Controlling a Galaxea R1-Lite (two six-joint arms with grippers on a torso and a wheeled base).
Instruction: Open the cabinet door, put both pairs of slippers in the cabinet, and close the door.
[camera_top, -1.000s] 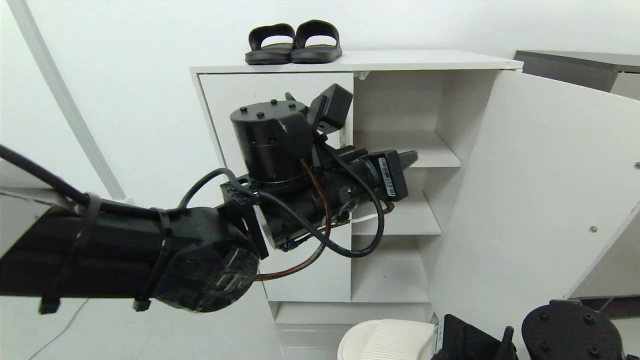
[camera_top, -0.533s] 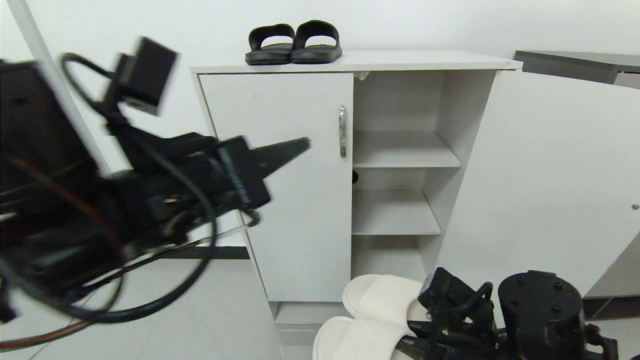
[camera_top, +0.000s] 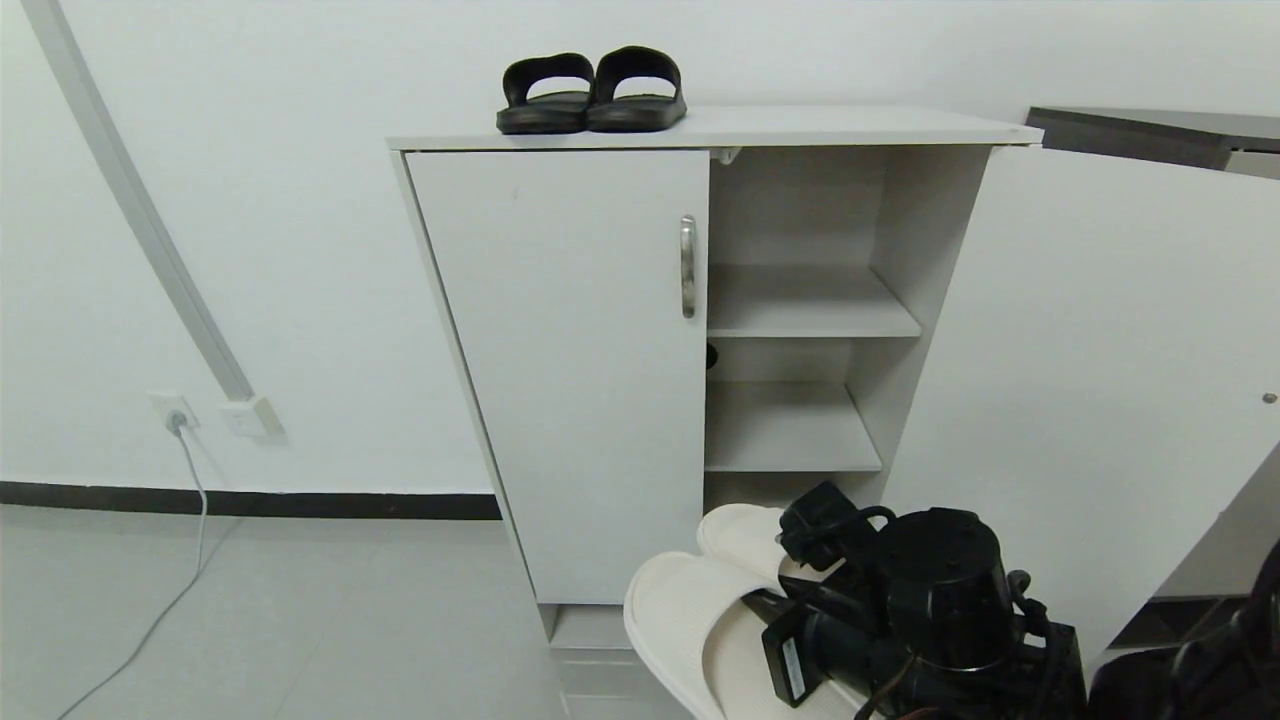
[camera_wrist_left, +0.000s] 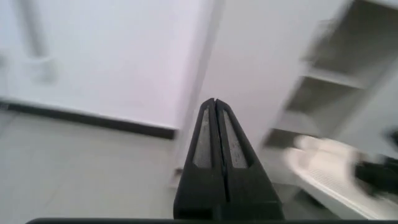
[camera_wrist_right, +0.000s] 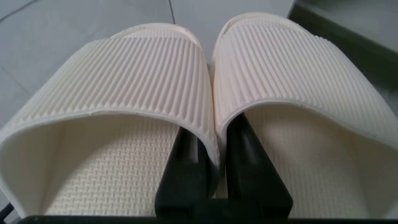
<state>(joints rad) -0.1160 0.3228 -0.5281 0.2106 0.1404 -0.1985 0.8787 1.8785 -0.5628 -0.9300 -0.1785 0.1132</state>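
Cream slippers (camera_top: 700, 620) hang at 5 o'clock in the head view, just below the cabinet's (camera_top: 700, 125) open side. Your right claw (camera_wrist_right: 214, 146) is clamped on both inner walls together. Your left claw (camera_wrist_left: 215, 109) is pinched closed on nothing. The black pair (camera_top: 592, 90) sits on top at 12. I'd say that thin pinch could let one slide out, or a toe could clip the shelf (camera_top: 790, 430) edge.
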